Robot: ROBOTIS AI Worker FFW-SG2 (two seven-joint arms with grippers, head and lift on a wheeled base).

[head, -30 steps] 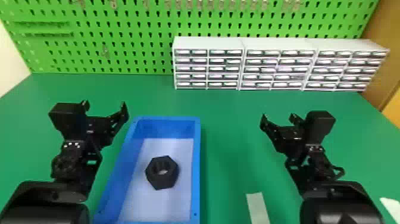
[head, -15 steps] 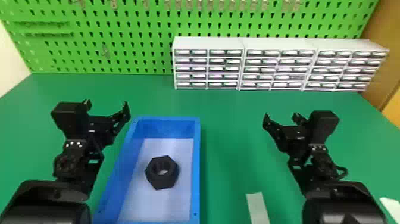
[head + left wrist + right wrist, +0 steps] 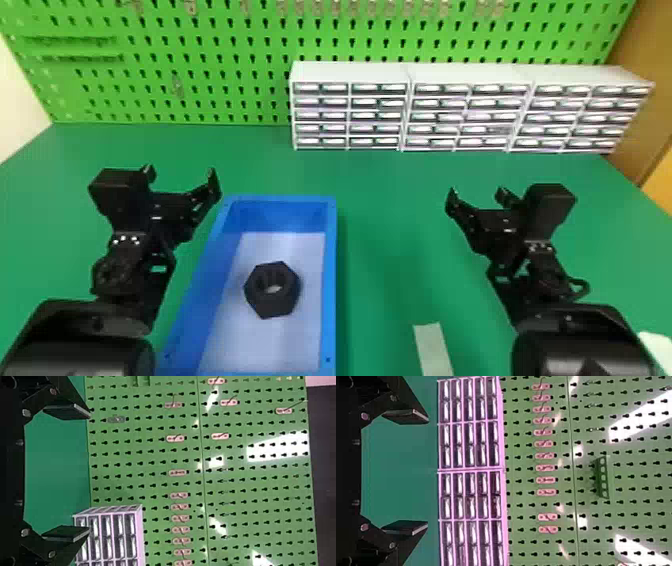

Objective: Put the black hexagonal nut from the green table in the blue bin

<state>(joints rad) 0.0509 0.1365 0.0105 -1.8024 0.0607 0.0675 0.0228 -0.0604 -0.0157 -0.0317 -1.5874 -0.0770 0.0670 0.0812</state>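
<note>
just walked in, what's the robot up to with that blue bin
Nothing is being handled right now. The black hexagonal nut is in the blue bin, lying on its pale floor, so the job looks done. The left gripper hangs beside the bin and the right gripper is over the green table to the bin's right, both empty with their jaws open.

Passage was offered between blue bin (image 3: 329, 280) and right claw (image 3: 476, 191), rear of bench (image 3: 390, 200) was blocked by drawer cabinets (image 3: 407, 107) and pegboard (image 3: 215, 50).
</note>
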